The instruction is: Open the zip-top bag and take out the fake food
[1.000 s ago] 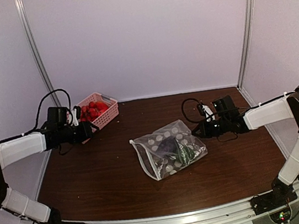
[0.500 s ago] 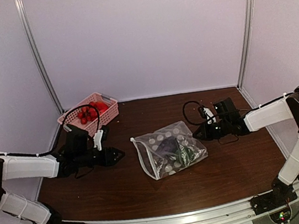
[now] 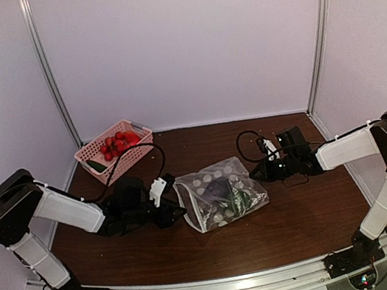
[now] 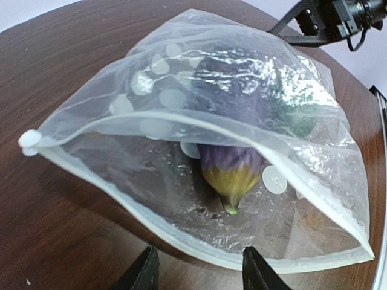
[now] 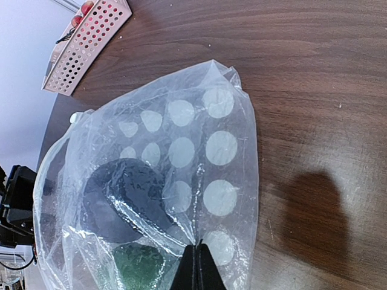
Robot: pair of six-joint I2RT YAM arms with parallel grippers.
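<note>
Teamwork helps us: our right gripper (image 5: 196, 269) pinches the far end of the zip-top bag (image 3: 218, 193) on the table (image 3: 158, 254) so it cannot slide. Our left gripper (image 4: 199, 269), half open and empty, faces the open mouth to grab the fake food (image 4: 231, 166) inside.

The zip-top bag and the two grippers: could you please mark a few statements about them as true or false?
1. The zip-top bag gapes open toward the left gripper. True.
2. The bag is empty. False: a dark purple piece lies inside.
3. The right gripper is pinched shut on the bag's plastic. True.
4. The pink basket holds nothing. False: red pieces lie in it.
5. The left gripper grips a food piece. False: its fingers stand apart at the bag's mouth, gripping no food.
</note>
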